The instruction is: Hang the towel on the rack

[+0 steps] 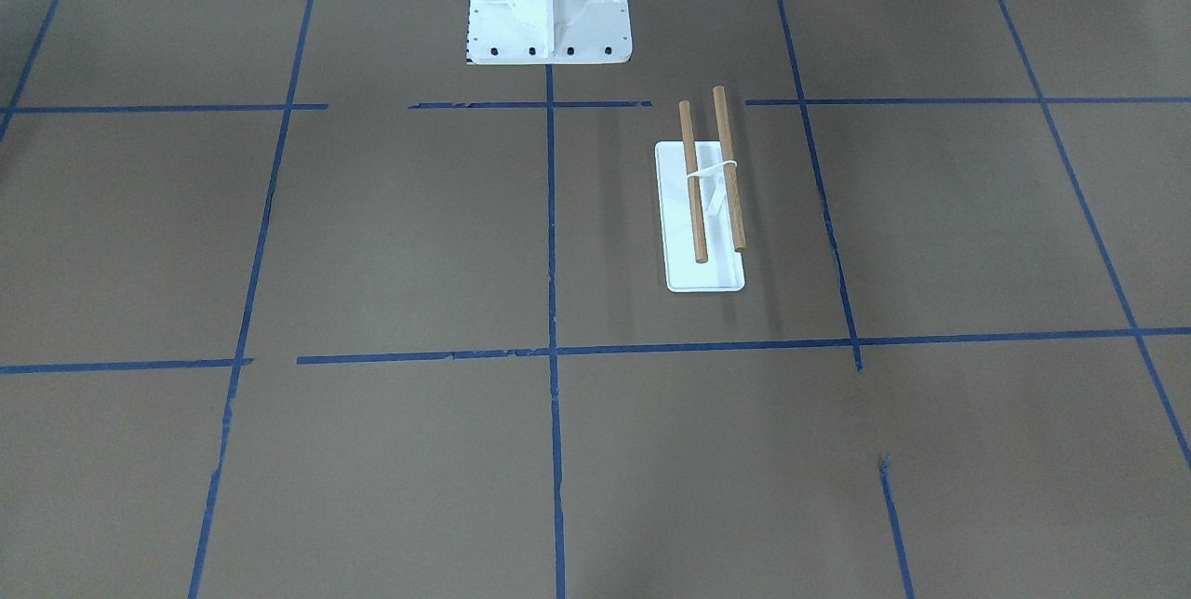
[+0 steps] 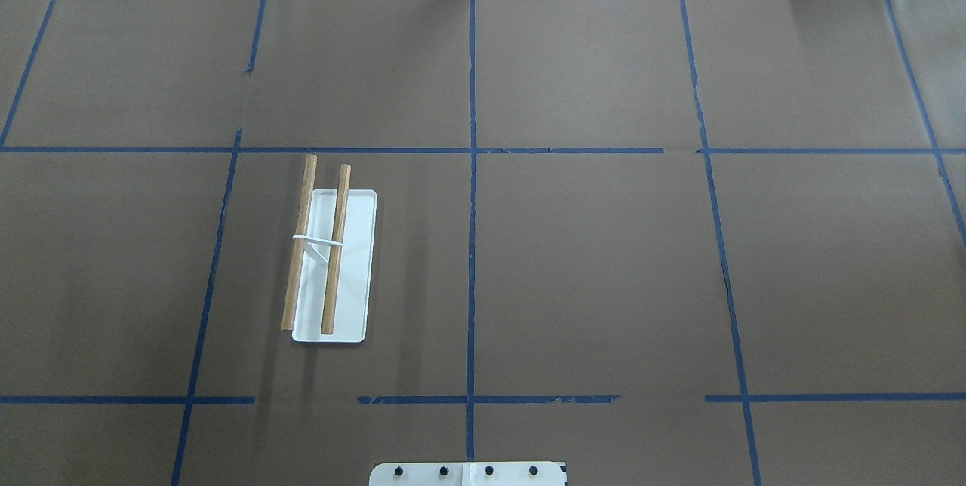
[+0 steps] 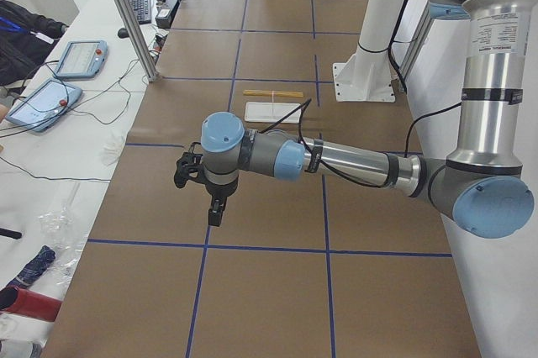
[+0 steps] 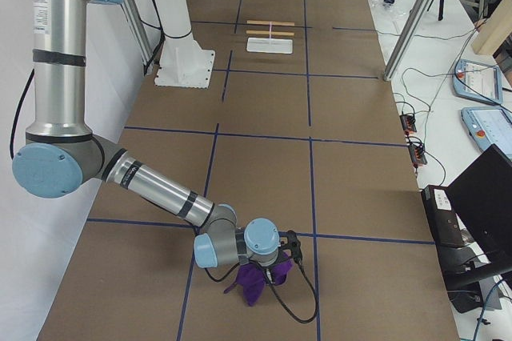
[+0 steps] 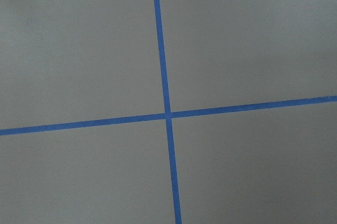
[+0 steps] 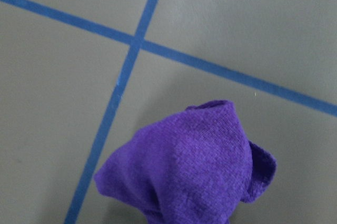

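Observation:
The rack (image 2: pixel 324 259) has two brown wooden dowels on a white support over a flat white base. It stands on the robot's left half of the table and also shows in the front-facing view (image 1: pixel 712 180) and both side views (image 3: pixel 273 93) (image 4: pixel 270 33). The purple towel (image 6: pixel 189 176) hangs bunched just above the brown table at its far right end (image 4: pixel 252 286), right under my right gripper (image 4: pixel 268 269). That gripper is closing on it. My left gripper (image 3: pixel 212 207) hovers over the table's left end, far from the rack. I cannot tell whether it is open.
The large white metal pedestal (image 1: pixel 549 13) stands at the robot's side of the table (image 2: pixel 468 473). Blue tape lines (image 5: pixel 167 114) grid the brown paper. Tablets (image 3: pixel 80 55), cables and a laptop (image 4: pixel 480 197) lie on the side benches beyond the table's far edge.

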`<state>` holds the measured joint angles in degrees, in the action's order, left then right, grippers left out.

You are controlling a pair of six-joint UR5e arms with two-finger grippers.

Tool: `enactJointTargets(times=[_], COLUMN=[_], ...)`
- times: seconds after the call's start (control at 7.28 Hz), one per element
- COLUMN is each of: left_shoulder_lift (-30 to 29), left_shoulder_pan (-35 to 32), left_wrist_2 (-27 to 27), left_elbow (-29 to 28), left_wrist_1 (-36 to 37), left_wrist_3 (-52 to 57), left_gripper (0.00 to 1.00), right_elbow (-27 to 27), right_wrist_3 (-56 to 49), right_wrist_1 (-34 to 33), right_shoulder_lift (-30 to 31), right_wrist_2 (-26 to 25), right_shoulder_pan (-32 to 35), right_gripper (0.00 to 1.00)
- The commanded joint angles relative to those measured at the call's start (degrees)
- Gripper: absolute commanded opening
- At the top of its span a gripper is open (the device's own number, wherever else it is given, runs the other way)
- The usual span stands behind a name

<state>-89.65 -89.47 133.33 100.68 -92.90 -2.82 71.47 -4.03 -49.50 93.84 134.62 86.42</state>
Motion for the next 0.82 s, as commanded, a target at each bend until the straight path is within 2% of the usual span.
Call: enactJointTargets(times=[0.0,0.27,0.55,0.69], left_shoulder_lift=[-0.6,-3.3,-4.2,-4.3], left_shoulder_pan=[0.1,0.3,1.7,4.3], left_wrist_2=[0.0,-0.1,-0.2,-0.9], left_elbow=[0.6,0.8,0.2,-1.2], left_wrist_1=[-0.7,-5.6,-17.2,-24.1], left_wrist_3=[0.0,-4.1,-12.3,-18.6], left_gripper=[1.0,1.0,1.0,1.0], right_elbow=[8.8,10.4,11.1,13.6], right_wrist_3=[1.9,8.9,19.8,25.0], right_wrist_1=[-0.2,-2.0,-2.5,-2.6], right_shoulder_lift=[-1.4,-8.0,-14.8,-16.0], right_wrist_2=[-0.5,-1.6,-3.1,-6.6], right_shoulder_pan=[1.3,1.1,-3.6,-7.7], right_gripper=[0.0,0.0,0.0,0.0])
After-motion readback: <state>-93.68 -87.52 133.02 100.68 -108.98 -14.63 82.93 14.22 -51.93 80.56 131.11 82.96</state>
